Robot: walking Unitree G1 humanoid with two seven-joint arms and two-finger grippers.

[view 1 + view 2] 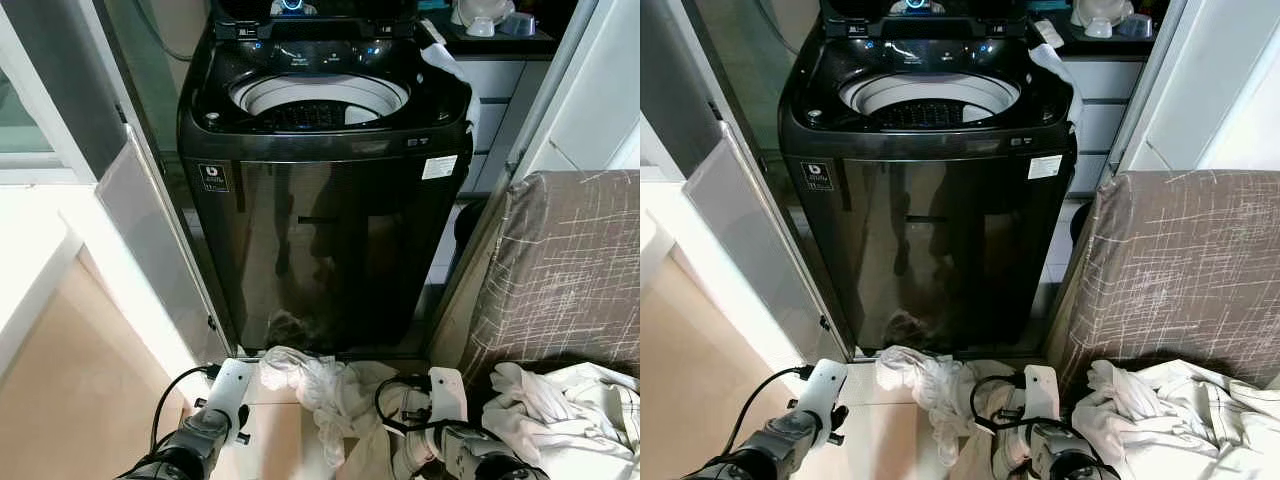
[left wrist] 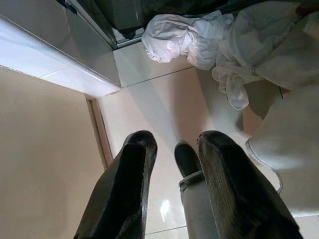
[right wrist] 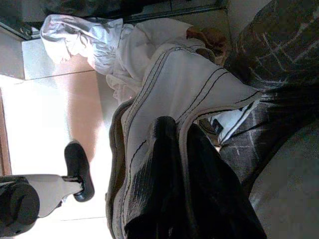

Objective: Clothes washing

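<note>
A black top-loading washing machine (image 1: pixel 325 200) stands ahead with its lid up and the drum (image 1: pixel 320 100) showing. A heap of white clothes (image 1: pixel 310 375) lies on the floor against its front. My left gripper (image 2: pixel 177 142) hangs low at the left over the pale floor, open with nothing between its fingers. My right gripper (image 3: pixel 182 132) is low at the right, beside the heap, shut on a cream cloth with dark stripes (image 3: pixel 174 84) that drapes over its fingers.
A grey-brown patterned sofa (image 1: pixel 570 270) stands close on the right with more white clothes (image 1: pixel 570 400) on it. A framed glass panel (image 1: pixel 150 230) leans at the left. A white garment (image 1: pixel 445 65) hangs over the machine's back right corner. White drawers (image 1: pixel 500 90) stand behind.
</note>
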